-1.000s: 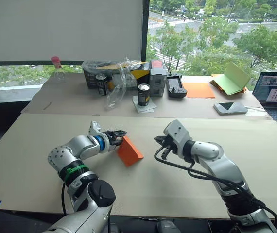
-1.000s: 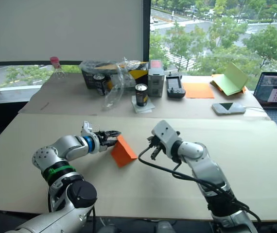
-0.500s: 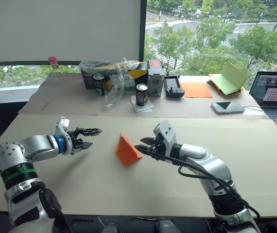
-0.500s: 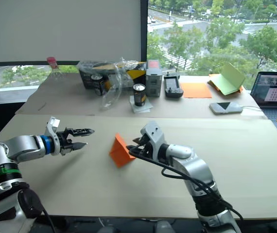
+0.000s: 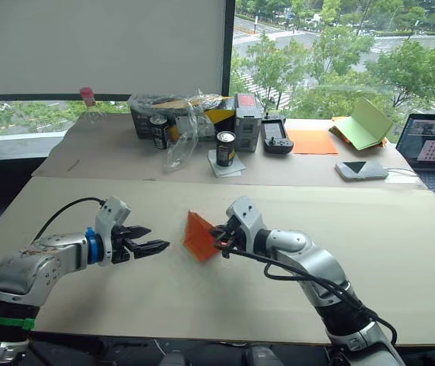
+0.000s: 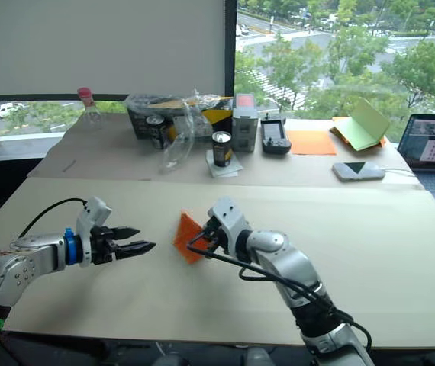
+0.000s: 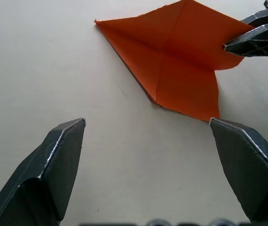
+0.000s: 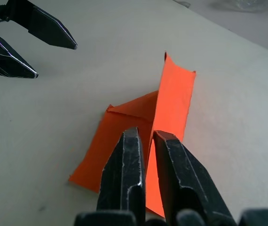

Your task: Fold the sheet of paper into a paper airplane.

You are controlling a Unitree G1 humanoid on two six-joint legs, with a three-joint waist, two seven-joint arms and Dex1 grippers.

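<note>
Right end effector pinches the folded paper airplane

The right end effector (image 5: 219, 233) grasps the paper airplane's (image 5: 200, 236) raised flap on the table (image 5: 401, 236); the left end effector (image 5: 156, 245) hangs released just left of it.

The head stereo pair looks forward and down over the counter (image 5: 401, 252). Each wrist camera sits close, looking along its claw; both share the paper airplane (image 7: 176, 70).
</note>
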